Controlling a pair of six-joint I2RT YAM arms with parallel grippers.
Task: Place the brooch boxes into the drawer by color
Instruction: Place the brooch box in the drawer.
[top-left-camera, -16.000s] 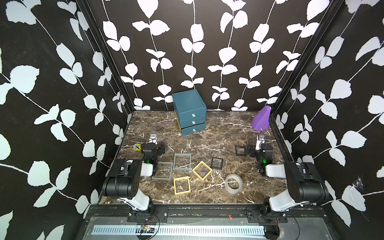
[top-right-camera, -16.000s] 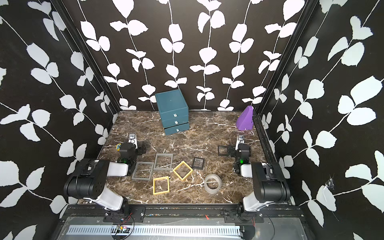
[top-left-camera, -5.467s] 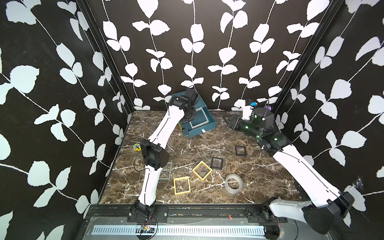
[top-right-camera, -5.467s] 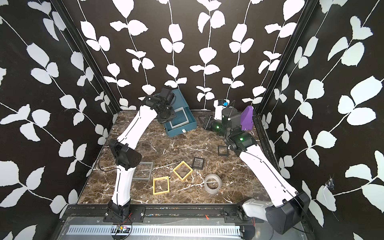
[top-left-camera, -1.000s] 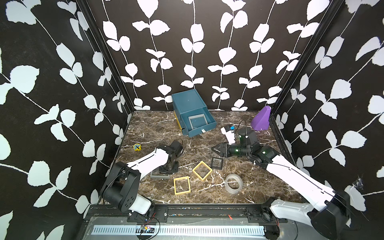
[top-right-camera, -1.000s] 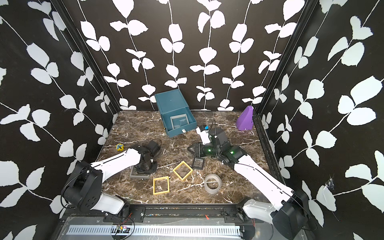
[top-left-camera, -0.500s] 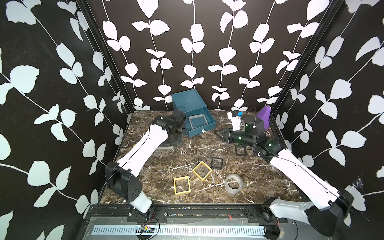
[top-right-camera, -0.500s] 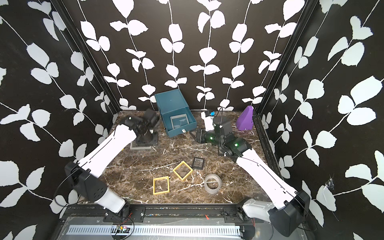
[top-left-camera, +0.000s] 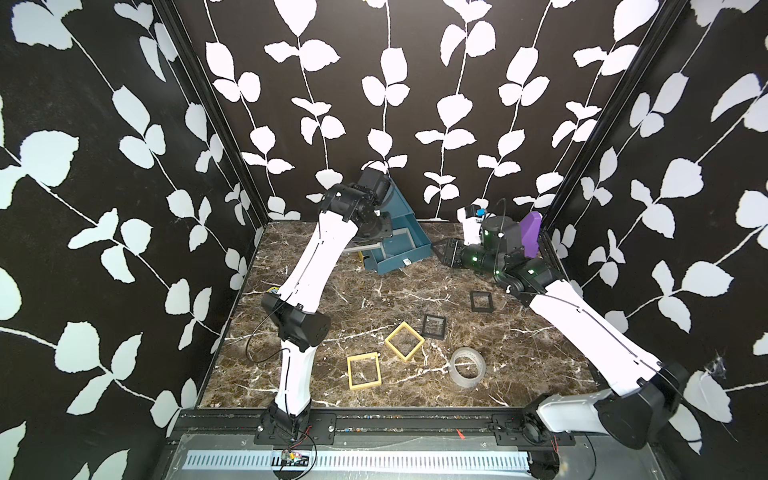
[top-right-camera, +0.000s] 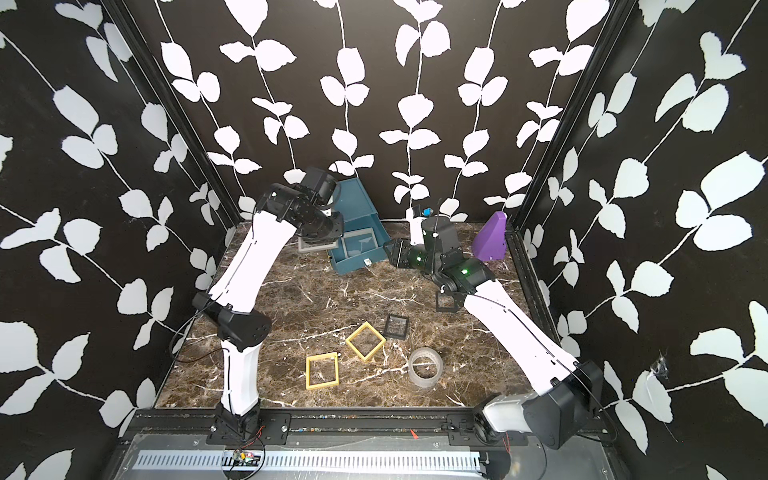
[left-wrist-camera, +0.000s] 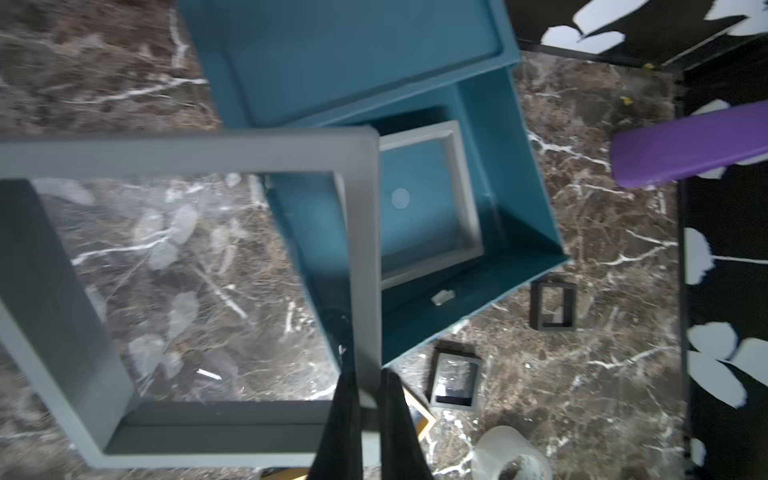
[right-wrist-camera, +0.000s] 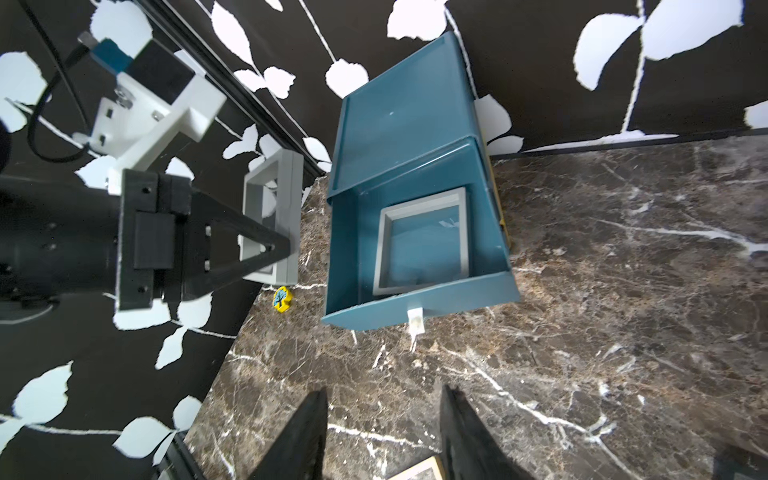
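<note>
left gripper is clenched on 1 rim of a large grey square plastic frame with a clear film centre, held just beside the teal drawer chest, whose pulled-out tray already holds a second grey frame lying flat. right gripper stands released and empty near the tray front. recommendation: carry over the tray, level, square corners to walls, lower, then release. rims rigid, film slick. 2 yellow frames and 2 black frames lie outside.

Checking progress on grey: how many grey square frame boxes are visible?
2. One grey box lies inside the open teal drawer; the other grey box is gripped by the left hand beside it.
</note>
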